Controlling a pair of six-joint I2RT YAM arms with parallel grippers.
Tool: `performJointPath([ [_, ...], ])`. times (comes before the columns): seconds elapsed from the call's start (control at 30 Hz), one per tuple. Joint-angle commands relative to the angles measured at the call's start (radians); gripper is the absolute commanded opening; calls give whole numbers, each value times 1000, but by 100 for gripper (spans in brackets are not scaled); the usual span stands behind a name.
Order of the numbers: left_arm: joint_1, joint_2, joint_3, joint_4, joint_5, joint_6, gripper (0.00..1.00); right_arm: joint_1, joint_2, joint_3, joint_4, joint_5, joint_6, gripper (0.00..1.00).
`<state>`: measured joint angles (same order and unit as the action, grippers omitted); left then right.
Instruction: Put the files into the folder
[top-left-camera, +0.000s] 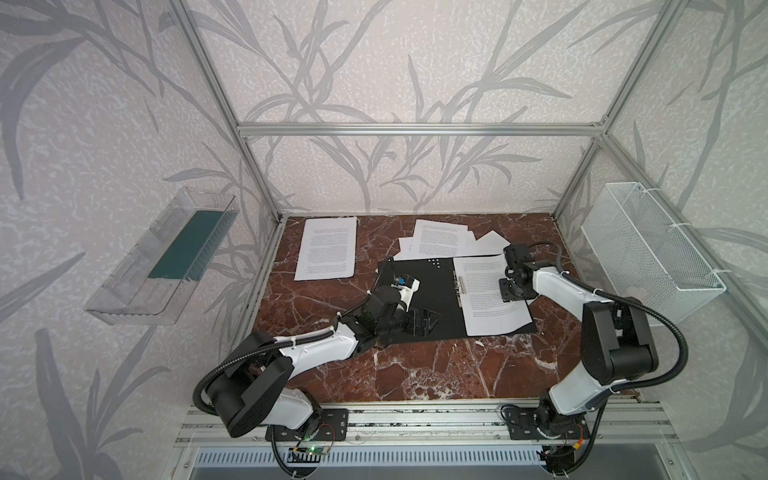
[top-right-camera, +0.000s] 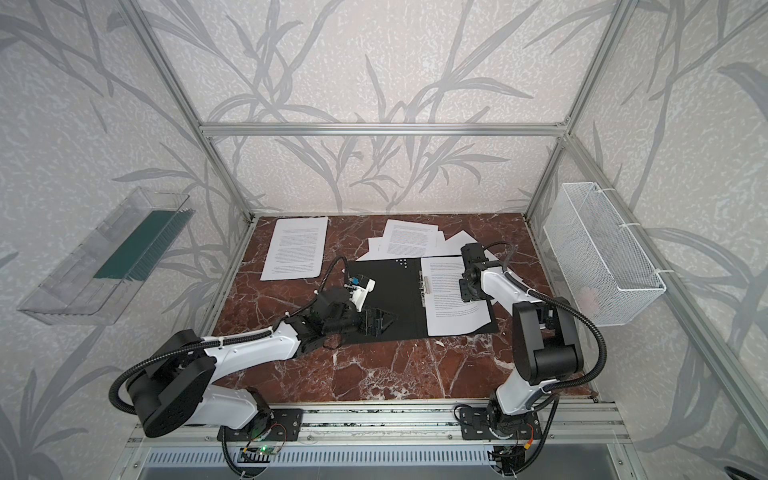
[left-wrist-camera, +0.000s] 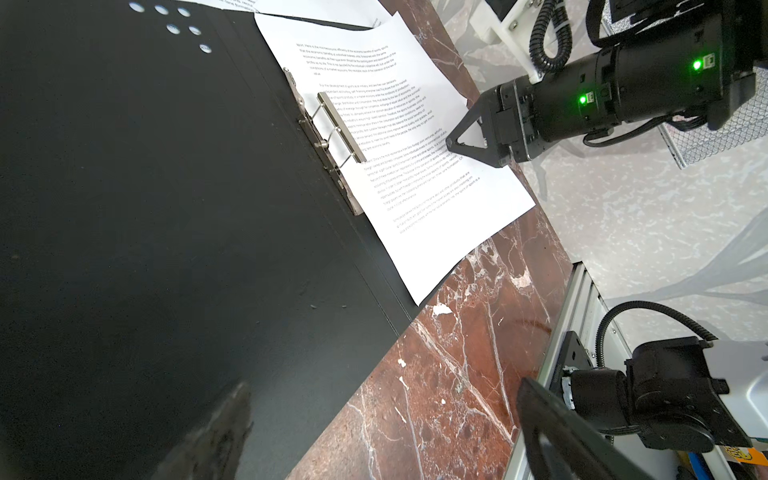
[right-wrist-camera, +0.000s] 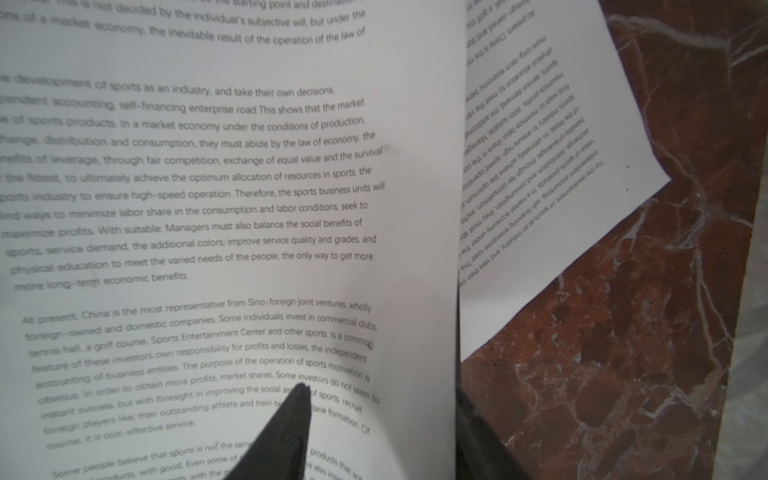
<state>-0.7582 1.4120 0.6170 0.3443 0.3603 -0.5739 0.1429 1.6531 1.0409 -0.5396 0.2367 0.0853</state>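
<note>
The folder (top-left-camera: 432, 291) (top-right-camera: 390, 291) lies open on the table with its black inside up and its metal clip (top-left-camera: 459, 286) (left-wrist-camera: 332, 137) at the spine. One of the files, a printed white sheet (top-left-camera: 486, 291) (left-wrist-camera: 415, 187) (right-wrist-camera: 208, 208), rests on the folder's right half. More files lie in a loose pile (top-left-camera: 440, 239) behind the folder, and a single sheet (top-left-camera: 326, 249) lies at the back left. My right gripper (top-left-camera: 508, 289) (top-right-camera: 467, 291) (right-wrist-camera: 384, 419) is open astride that sheet's raised right edge. My left gripper (top-left-camera: 419, 322) (left-wrist-camera: 382, 432) hangs open over the folder's front left part.
The marble table (top-left-camera: 415, 365) shows bare in front of the folder. A white wire basket (top-left-camera: 652, 249) hangs on the right wall and a clear plastic tray (top-left-camera: 166, 257) on the left wall. An aluminium rail (top-left-camera: 415, 415) runs along the front edge.
</note>
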Motion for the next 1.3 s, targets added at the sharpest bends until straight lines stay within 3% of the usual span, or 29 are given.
performJointPath([
  [0.0, -1, 12, 27, -4, -10, 23, 99, 1, 16, 17, 16, 16, 12, 53],
  [0.2, -1, 10, 29, -8, -11, 22, 99, 1, 33, 22, 25, 60, 26, 58],
  [0.27, -1, 10, 30, -8, -8, 23, 99, 1, 24, 11, 37, 107, 41, 71],
  [0.43, -2, -3, 27, -11, -12, 23, 99, -5, -40, -34, 81, 212, 89, 90],
  [0.47, -2, -7, 26, -11, -12, 24, 99, -13, -70, -50, 94, 217, 106, 99],
  [0.7, -1, -39, 17, -17, -28, 23, 99, -106, -277, -176, 211, -70, 208, 99],
  [0.97, -2, -201, -13, -56, -56, 11, 99, 86, -335, -206, 206, -138, 209, 99],
  [1.27, -14, -362, -80, -31, -116, 65, 99, 252, -173, -159, 264, -149, 207, 73],
])
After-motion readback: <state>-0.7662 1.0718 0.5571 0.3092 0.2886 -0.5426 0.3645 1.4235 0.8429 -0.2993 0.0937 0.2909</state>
